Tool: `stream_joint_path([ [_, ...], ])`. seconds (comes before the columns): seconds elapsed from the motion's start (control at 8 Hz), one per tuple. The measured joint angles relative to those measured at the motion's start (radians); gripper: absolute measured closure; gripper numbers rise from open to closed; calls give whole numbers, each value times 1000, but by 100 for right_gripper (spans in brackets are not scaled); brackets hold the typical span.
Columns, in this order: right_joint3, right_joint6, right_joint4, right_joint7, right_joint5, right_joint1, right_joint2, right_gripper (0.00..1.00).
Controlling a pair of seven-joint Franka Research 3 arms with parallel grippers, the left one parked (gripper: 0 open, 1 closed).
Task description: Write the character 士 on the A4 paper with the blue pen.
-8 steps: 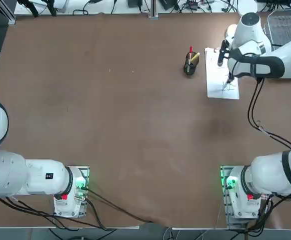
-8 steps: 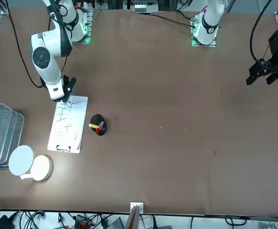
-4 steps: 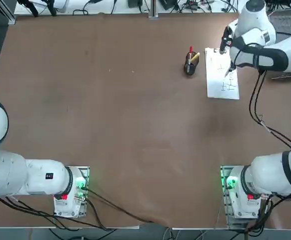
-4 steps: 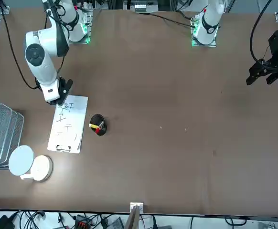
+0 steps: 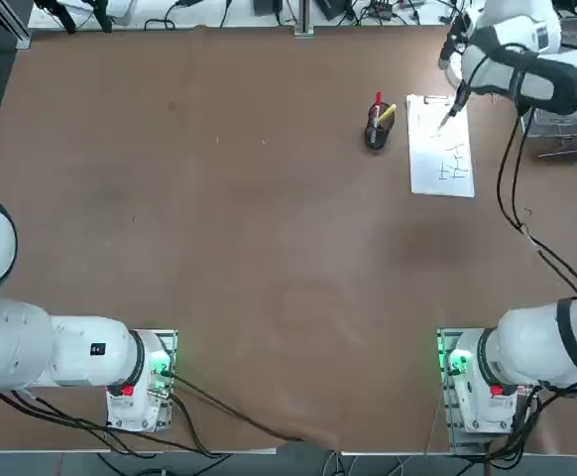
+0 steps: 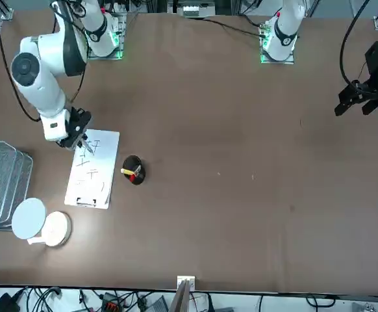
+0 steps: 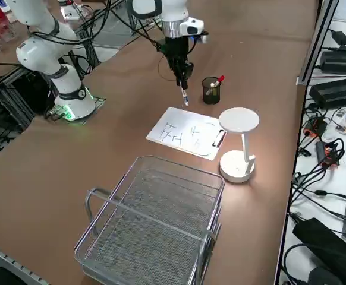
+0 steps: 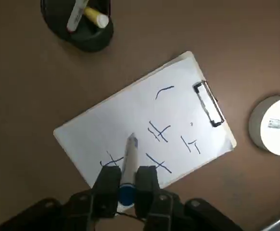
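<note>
Pincer: right arm's, clamped shut on the blue pen, raised above the A4 paper over the sheet's end away from the clip.
Blue pen: gripped between the two fingers, shaft running out past them, tip pointing down toward the A4 paper; in the right side view the tip hangs in the air over the counter beside the sheet, clear of it.
Pen against pincer: the blue upper part sits right in the grip, the pale shaft and tip stand free beyond the fingertips.
A4 paper: white sheet lying flat on the counter directly beneath the pincer, several thin blue strokes on it, most of them toward the end nearest the pincer.
Clip: metal, on the short edge of the A4 paper far from the pincer.
Pen cup: dark round holder just beside the A4 paper's long edge, apart from it, with a yellow pen and a red pen standing in it.
Lamp: white, round base and round head, just beyond the clip end of the A4 paper.
Wire basket: empty-looking metal mesh tray, near the A4 paper on the side away from the pen cup.
Counter: brown, carries the A4 paper and everything around it.
</note>
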Motion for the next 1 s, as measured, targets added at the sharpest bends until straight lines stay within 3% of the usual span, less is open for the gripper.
stream_joint_path([
  [1.0, 17, -86, 254, 486, 57, 105, 104, 80],
])
